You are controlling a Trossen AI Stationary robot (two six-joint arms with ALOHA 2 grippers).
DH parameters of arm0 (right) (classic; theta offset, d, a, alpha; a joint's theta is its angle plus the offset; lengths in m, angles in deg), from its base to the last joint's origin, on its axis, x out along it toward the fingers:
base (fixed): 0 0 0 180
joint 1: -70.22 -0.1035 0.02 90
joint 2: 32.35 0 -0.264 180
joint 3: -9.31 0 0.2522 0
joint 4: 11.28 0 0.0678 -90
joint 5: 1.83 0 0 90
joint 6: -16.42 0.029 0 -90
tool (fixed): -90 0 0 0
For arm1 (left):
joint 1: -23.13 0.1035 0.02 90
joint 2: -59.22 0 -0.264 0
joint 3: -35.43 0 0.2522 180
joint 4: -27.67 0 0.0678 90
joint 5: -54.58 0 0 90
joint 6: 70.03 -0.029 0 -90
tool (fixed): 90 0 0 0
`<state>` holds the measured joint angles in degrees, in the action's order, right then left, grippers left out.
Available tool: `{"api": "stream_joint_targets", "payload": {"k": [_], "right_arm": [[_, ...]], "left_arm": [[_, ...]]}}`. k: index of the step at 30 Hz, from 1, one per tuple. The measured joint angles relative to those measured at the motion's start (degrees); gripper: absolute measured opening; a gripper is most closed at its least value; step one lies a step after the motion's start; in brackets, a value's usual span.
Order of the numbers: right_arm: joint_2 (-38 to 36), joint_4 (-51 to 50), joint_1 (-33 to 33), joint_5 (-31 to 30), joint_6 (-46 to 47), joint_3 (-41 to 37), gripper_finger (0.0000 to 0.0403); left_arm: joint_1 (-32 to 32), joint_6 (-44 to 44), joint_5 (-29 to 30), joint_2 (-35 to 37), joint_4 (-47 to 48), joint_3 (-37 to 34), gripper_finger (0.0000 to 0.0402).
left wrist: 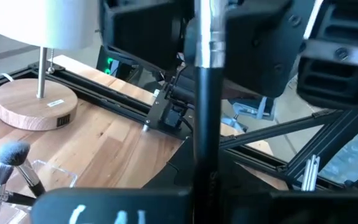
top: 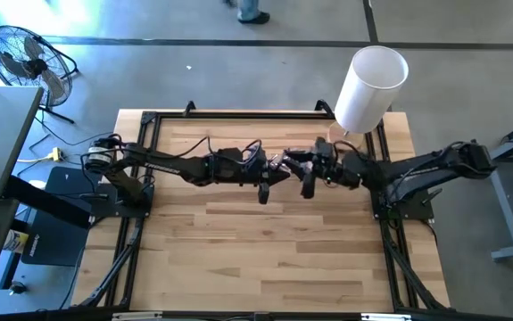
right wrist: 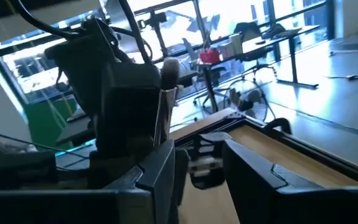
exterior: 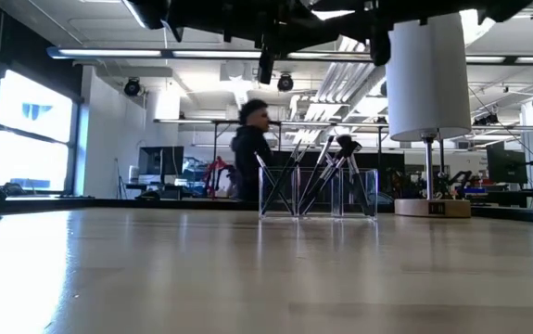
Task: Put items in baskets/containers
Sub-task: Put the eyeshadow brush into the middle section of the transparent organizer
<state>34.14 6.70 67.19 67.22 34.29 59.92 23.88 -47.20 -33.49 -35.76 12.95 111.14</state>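
On a pale wooden worktop [top: 265,241] in a bright workshop, a clear tray [exterior: 318,193] of upright makeup brushes [exterior: 340,176] stands near the far edge, beside a white-shaded lamp [top: 369,87]. Above it my two tools meet mid-air: my left tool [top: 274,176] is clamped on one dark-handled brush [left wrist: 207,93], and my right tool [top: 299,171], fingers spread, is just beside it.

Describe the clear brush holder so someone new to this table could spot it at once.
Start from the tall white lamp on its round wooden base at the table's far edge. Just beside that base, in the low view, stands the clear plastic holder with makeup brushes leaning out of it. It is the only see-through thing on the table.
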Motion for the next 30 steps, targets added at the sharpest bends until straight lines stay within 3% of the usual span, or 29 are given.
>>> {"api": "stream_joint_targets", "payload": {"k": [12, 18, 30], "right_arm": [[2.19, -1.96, 3.46, 13.86, 4.20, 4.43, 0.0103], [2.21, -4.51, 3.42, 13.76, 4.63, 4.41, 0.0110], [2.19, -3.82, 4.28, 12.13, 4.22, 4.41, 0.0168]], "left_arm": [[-0.02, 0.01, 0.07, -0.04, 0.10, 0.00, 0.0000], [-0.02, 0.00, -0.28, -0.06, 0.20, 0.02, 0.0000], [-0.02, 0.00, -1.56, -0.09, 1.87, 0.04, 0.0000]]}}
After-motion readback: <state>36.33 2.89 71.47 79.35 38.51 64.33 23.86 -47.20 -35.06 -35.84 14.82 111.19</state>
